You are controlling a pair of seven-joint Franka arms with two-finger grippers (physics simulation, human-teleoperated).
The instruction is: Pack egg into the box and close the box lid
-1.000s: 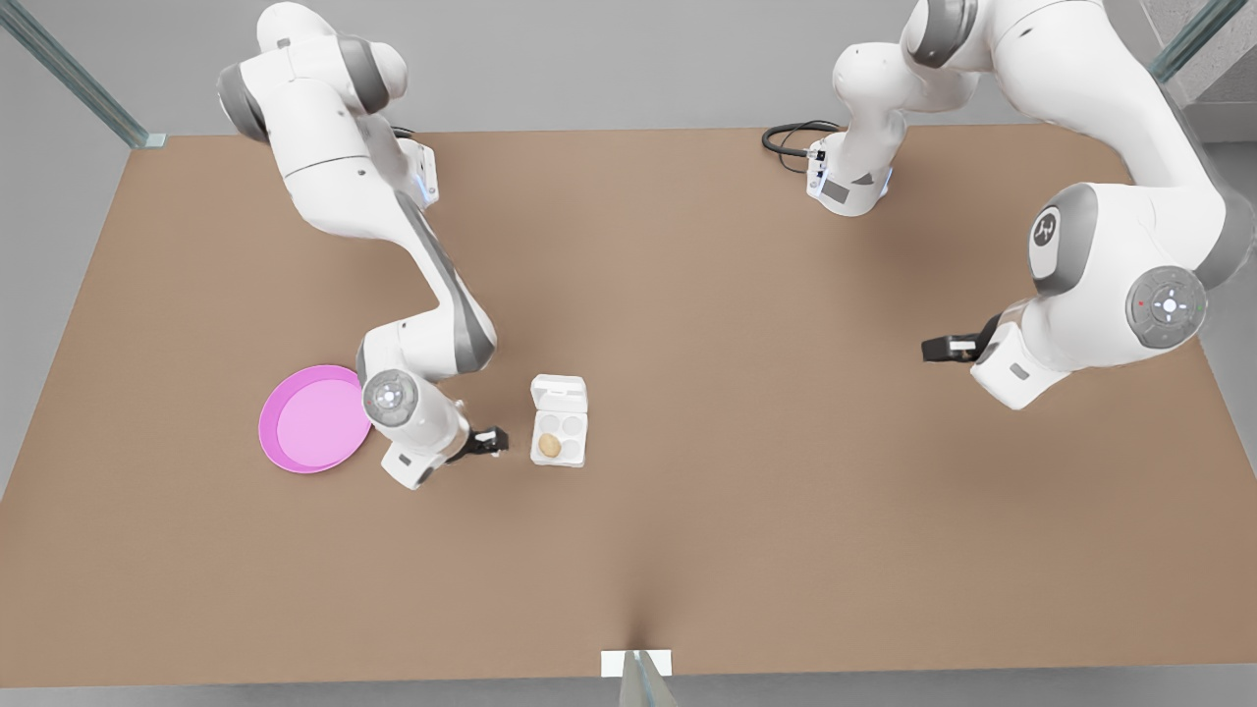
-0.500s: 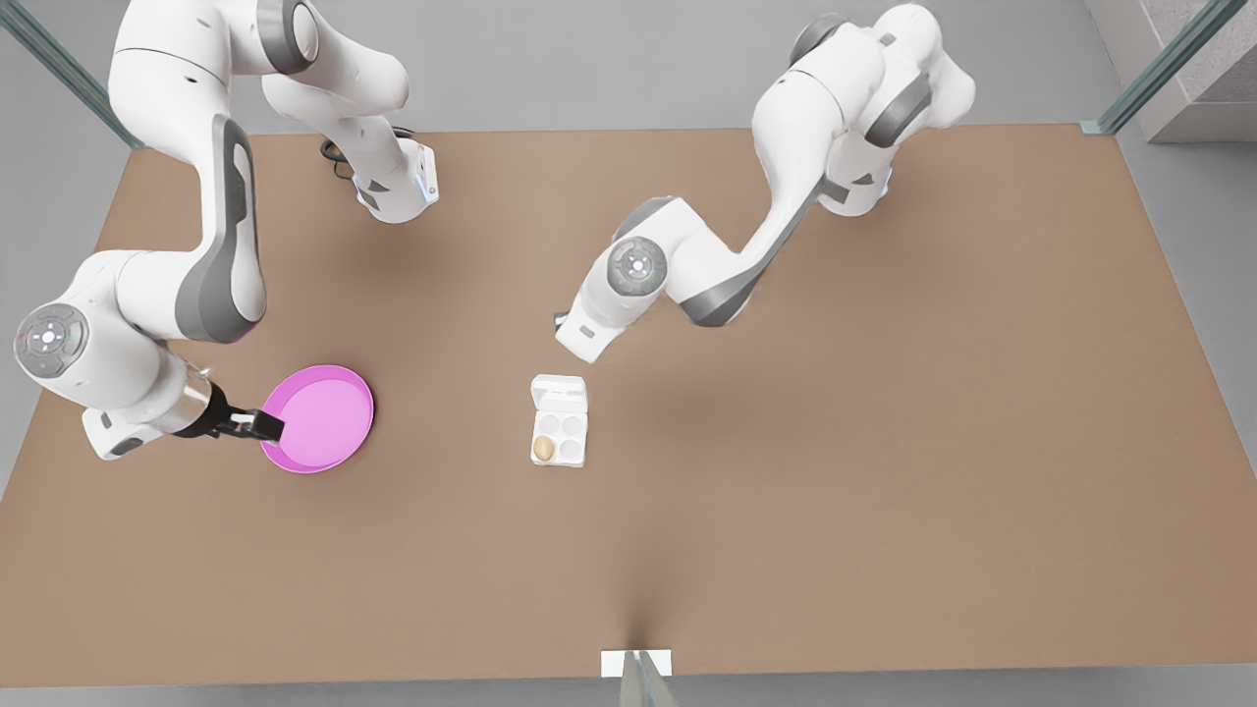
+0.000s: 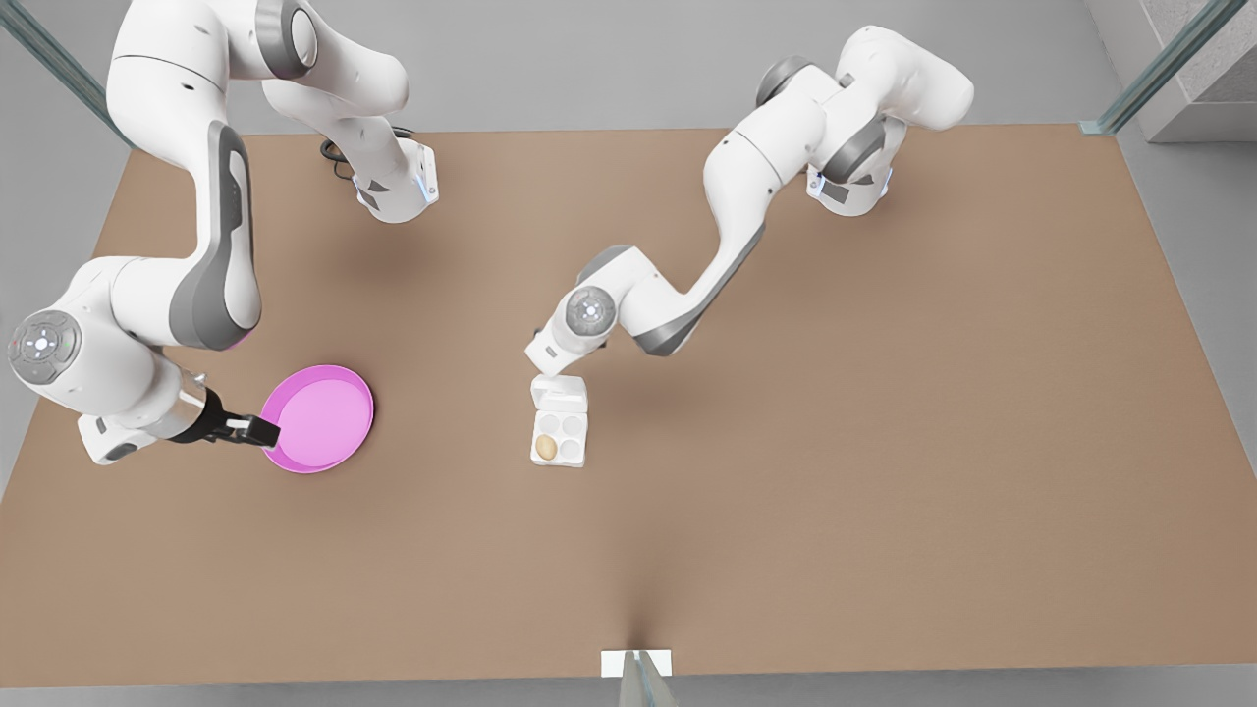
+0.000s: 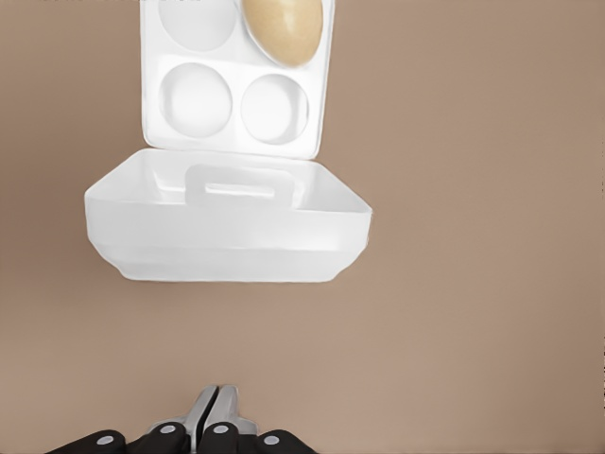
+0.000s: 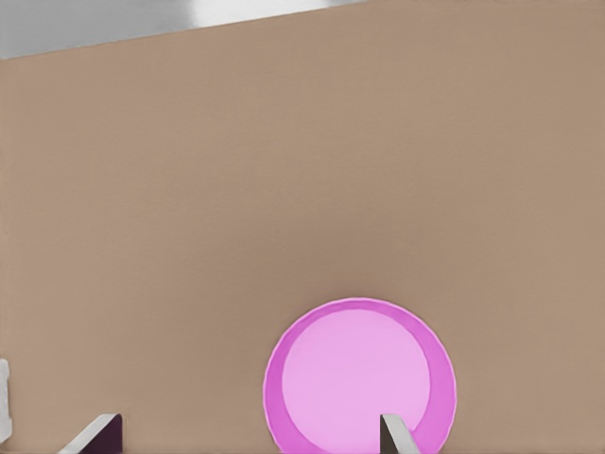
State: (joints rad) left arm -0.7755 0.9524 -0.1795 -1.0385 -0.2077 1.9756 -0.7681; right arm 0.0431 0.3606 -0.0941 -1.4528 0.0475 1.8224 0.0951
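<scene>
While the front view hides the left gripper (image 4: 210, 423) under its wrist, that arm's camera shows its fingers pressed together just behind the open lid (image 4: 227, 219). Near the table's middle, the white box (image 3: 560, 438) cups a smooth tan egg (image 3: 546, 448). Beside the pink plate (image 3: 316, 418), the right gripper (image 3: 261, 430) gapes.

Left gripper (image 4: 210, 421) hangs low off a bent, stretched-out arm, wrist folded downward, fingers pressed together with no gap. Right gripper (image 3: 257, 430) sits at the front view's left on an arm folded back on itself, wrist near level, fingers (image 5: 95, 434) spread wide apart
</scene>
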